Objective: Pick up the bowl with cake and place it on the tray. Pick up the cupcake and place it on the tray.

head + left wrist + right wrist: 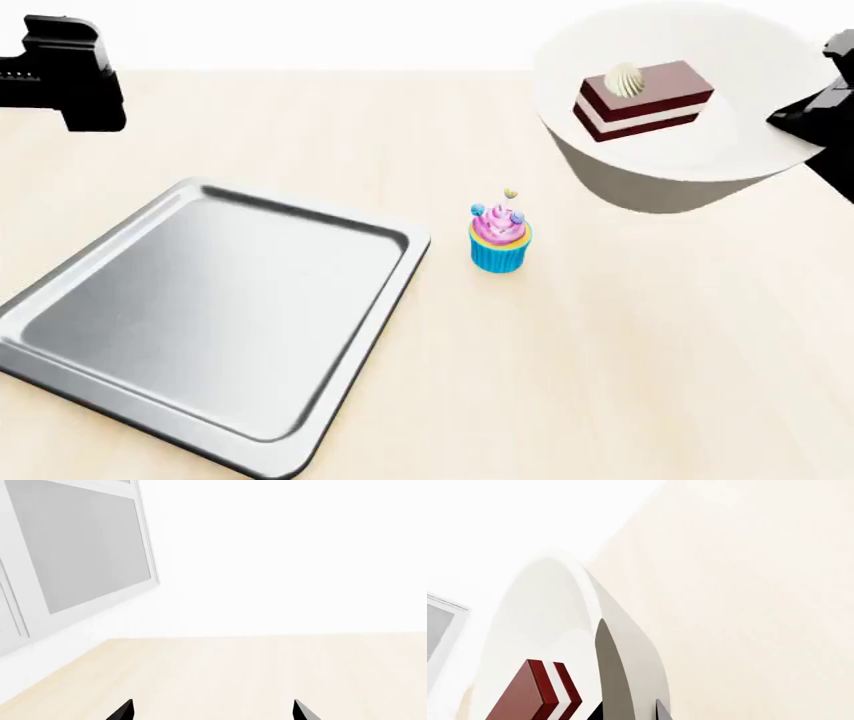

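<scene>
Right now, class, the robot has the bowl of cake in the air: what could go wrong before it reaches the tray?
1. The right gripper pinches only the rim of the bowl, which is tilted toward the camera; the cake slice could slide or the bowl slip.
2. The cupcake stands between the bowl and the tray; a low pass might knock it over.

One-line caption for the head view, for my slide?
Right gripper holds the bowl with cake above the table, cupcake beside the tray.

One tray point(200, 320), one bowl point(667, 185), one cake point(643, 100), one cupcake point(501, 240).
</scene>
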Robot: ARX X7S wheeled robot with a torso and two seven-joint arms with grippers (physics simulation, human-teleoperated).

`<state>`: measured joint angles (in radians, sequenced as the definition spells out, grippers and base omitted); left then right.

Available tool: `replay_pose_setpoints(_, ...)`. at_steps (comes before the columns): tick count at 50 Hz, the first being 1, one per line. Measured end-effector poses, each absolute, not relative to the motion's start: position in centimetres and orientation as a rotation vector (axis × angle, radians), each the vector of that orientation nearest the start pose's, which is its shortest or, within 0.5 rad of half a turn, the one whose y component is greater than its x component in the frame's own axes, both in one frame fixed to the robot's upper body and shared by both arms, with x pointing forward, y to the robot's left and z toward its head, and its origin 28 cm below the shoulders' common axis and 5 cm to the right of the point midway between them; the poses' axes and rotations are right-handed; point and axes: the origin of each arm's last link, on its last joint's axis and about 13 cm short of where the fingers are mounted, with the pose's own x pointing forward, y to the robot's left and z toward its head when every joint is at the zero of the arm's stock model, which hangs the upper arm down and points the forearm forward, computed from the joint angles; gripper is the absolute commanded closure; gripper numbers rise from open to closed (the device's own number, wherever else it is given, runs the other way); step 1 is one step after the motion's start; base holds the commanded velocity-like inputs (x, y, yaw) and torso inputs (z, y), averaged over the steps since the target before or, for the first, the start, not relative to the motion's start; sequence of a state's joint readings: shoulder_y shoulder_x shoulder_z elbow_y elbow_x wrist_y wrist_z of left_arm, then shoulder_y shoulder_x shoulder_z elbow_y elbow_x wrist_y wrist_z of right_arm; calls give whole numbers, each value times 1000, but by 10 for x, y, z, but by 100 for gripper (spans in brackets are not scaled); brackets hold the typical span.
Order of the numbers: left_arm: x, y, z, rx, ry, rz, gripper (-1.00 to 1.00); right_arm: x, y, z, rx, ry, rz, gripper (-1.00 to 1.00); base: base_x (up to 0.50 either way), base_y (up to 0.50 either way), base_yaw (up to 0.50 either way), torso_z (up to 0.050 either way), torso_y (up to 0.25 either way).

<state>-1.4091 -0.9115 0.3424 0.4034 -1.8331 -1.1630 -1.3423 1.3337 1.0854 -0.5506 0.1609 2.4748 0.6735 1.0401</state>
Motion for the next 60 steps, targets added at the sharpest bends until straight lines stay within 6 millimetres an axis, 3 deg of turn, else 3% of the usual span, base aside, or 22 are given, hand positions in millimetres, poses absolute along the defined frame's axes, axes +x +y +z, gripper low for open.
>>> replay_pose_setpoints(9, 203, 272, 357, 159, -82, 280, -100, 264, -219, 384, 753, 424, 51, 100, 0, 0, 0, 0, 1)
replay_pose_setpoints(19, 205, 277, 356, 155, -85, 283, -100, 292, -183, 399, 680, 467, 170, 100, 0, 0, 0, 0, 1)
replay_pose_setpoints(35, 203, 285, 353, 145, -91, 294, -100, 336, -127, 409, 617, 564, 339, 100, 0, 0, 0, 1, 1)
replay_pose_setpoints(45, 201, 286, 354, 141, -97, 302, -100, 355, -98, 399, 608, 625, 436, 100, 0, 0, 0, 0, 1)
replay_pose_setpoints(60, 200, 287, 359, 146, -110, 315, -100, 369, -68, 368, 656, 707, 573, 100, 0, 0, 0, 0, 1)
